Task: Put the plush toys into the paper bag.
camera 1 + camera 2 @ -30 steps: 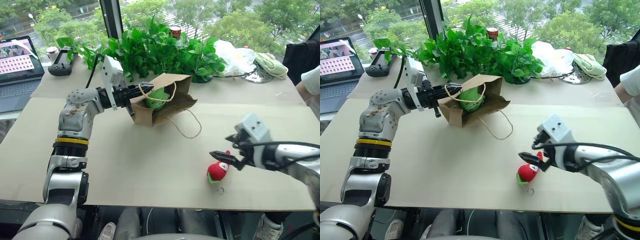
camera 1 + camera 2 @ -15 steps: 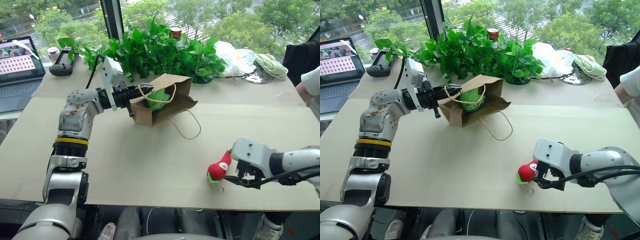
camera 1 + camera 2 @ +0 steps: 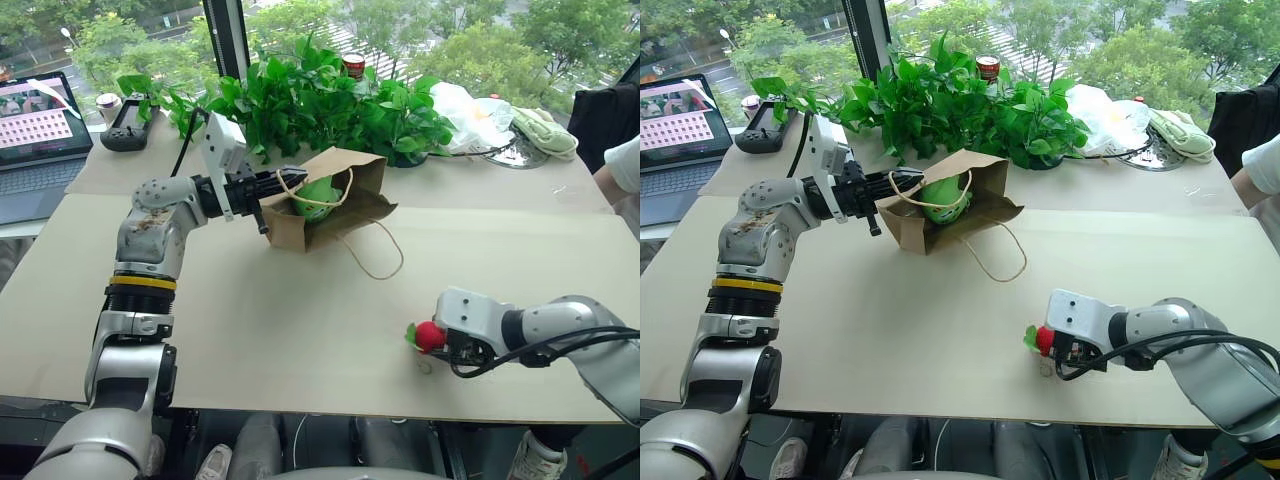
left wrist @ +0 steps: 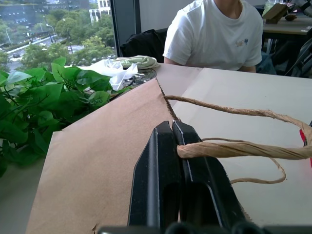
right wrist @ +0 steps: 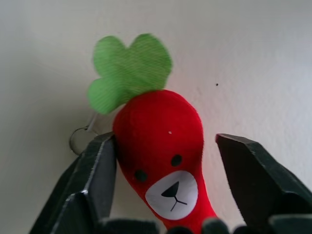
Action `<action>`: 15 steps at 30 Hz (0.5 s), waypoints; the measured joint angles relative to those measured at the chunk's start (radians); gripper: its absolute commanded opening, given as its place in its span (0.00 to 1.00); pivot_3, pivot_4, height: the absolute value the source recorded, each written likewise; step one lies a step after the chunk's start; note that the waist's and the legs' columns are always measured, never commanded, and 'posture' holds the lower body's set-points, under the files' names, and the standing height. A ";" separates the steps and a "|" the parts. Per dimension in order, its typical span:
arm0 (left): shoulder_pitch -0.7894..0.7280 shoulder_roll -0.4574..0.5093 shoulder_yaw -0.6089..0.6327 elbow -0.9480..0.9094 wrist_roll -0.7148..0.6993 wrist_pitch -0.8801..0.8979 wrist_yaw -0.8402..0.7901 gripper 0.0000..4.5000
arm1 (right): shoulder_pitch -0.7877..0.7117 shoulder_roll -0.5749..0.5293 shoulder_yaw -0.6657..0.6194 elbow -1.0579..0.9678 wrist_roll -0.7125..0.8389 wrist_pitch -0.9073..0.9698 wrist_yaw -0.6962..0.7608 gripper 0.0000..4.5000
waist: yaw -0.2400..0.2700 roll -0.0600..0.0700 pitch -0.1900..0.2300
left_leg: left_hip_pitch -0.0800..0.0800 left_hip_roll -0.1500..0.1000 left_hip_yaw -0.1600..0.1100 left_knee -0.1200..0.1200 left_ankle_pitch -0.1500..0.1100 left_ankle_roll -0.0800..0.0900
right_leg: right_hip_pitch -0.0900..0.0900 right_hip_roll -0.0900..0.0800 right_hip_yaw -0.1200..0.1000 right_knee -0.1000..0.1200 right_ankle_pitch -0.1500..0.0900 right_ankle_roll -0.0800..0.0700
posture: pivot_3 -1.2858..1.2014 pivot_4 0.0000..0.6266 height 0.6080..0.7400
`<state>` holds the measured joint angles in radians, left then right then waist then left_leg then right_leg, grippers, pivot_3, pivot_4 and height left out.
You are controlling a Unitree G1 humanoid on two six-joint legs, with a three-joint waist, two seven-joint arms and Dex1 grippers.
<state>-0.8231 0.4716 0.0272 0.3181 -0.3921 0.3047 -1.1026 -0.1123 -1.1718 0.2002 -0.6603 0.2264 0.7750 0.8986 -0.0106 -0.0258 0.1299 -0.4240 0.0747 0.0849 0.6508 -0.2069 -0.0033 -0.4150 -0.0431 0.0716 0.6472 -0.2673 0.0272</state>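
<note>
Red chili toy [image 5: 163,151]: seen lying on the desk [image 3: 250,320] between the two fingers of the right tool [image 5: 165,187], its green top pointing away from the tool and a key ring beside one finger; one finger is seen touching its side, the other standing just apart.

Right tool: caught partway shut around the toy, jaws not yet pressed on both sides; a firm grip cannot be claimed.

Green toy [image 3: 318,192]: seen inside the mouth of the paper bag [image 3: 335,215], well apart from the right tool and just beyond the left tool's tips.

Paper bag: held tilted on its side on the desk, mouth turned up and toward the right tool, one cord handle trailing loose on the desk.

Left tool [image 4: 171,141]: closed on the bag's near cord handle, keeping the mouth open.

Progress: judged about half done; one plush is bagged, the red one is left to be gripped, lifted, carried across and dropped in.

Surroundings: leafy plants [image 3: 320,100] are set behind the bag; a seated person in a white shirt [image 4: 214,34] is seen across the desk.
</note>
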 measured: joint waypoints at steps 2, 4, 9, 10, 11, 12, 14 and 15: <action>0.000 0.000 0.000 0.000 0.000 0.000 0.000 0.00 | 0.000 0.003 0.000 -0.001 0.000 0.015 0.003 0.25 | 0.000 0.000 0.000 | 0.000 0.000 0.000 0.000 0.000 0.000 | 0.000 0.000 0.000 0.000 0.000 0.000 | 0.52 0.24 0.79; 0.000 0.000 0.000 0.000 0.000 0.000 0.000 0.00 | 0.000 0.004 0.000 -0.001 0.000 0.020 0.003 0.16 | 0.000 0.000 0.000 | 0.000 0.000 0.000 0.000 0.000 0.000 | 0.000 0.000 0.000 0.000 0.000 0.000 | 0.52 0.24 0.79; 0.000 0.002 0.000 0.000 0.000 0.000 0.000 0.00 | -0.002 0.032 -0.019 -0.004 0.009 0.053 -0.004 0.01 | 0.000 0.000 0.000 | 0.000 0.000 0.000 0.000 0.000 0.000 | 0.000 0.000 0.000 0.000 0.000 0.000 | 0.52 0.24 0.79; 0.001 0.004 0.000 0.000 0.000 0.000 0.001 0.00 | -0.016 0.060 -0.030 -0.001 0.028 0.078 -0.010 0.01 | -0.001 0.000 0.000 | 0.000 0.000 0.000 0.000 0.000 0.000 | 0.000 0.000 0.000 0.000 0.000 0.000 | 0.52 0.24 0.79; 0.001 0.005 0.000 0.000 0.000 0.000 0.002 0.00 | -0.048 0.105 -0.050 0.002 0.049 0.108 -0.022 0.01 | -0.003 0.000 0.000 | 0.000 0.000 0.000 0.001 0.000 0.000 | 0.000 0.000 0.000 0.000 0.000 0.000 | 0.52 0.24 0.79; 0.001 0.004 0.000 0.000 0.000 0.000 0.002 0.00 | -0.079 0.132 -0.069 0.003 0.066 0.126 -0.034 0.01 | -0.004 0.000 0.000 | 0.000 0.000 0.000 0.001 0.000 0.000 | 0.000 0.000 0.000 0.001 0.000 0.000 | 0.52 0.24 0.79; 0.002 0.006 0.001 -0.001 0.000 0.001 0.004 0.00 | -0.168 0.207 -0.114 0.011 0.103 0.189 -0.071 0.01 | -0.004 0.000 0.000 | 0.001 0.000 -0.001 0.001 0.000 0.000 | 0.000 0.001 0.000 0.001 0.000 0.000 | 0.52 0.24 0.79; 0.002 0.004 0.001 -0.001 0.000 0.001 0.007 0.00 | -0.217 0.254 -0.136 0.015 0.116 0.211 -0.093 0.01 | -0.004 0.000 0.000 | 0.001 0.000 -0.001 0.001 0.000 0.000 | 0.000 0.001 0.000 0.001 0.000 -0.001 | 0.52 0.24 0.79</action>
<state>-0.8211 0.4752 0.0281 0.3167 -0.3924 0.3061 -1.0957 -0.3297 -0.9177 0.0647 -0.6450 0.3422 0.9865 0.8055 -0.0147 -0.0255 0.1299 -0.4230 0.0747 0.0837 0.6518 -0.2066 -0.0036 -0.4145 -0.0421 0.0718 0.6484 -0.2669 0.0266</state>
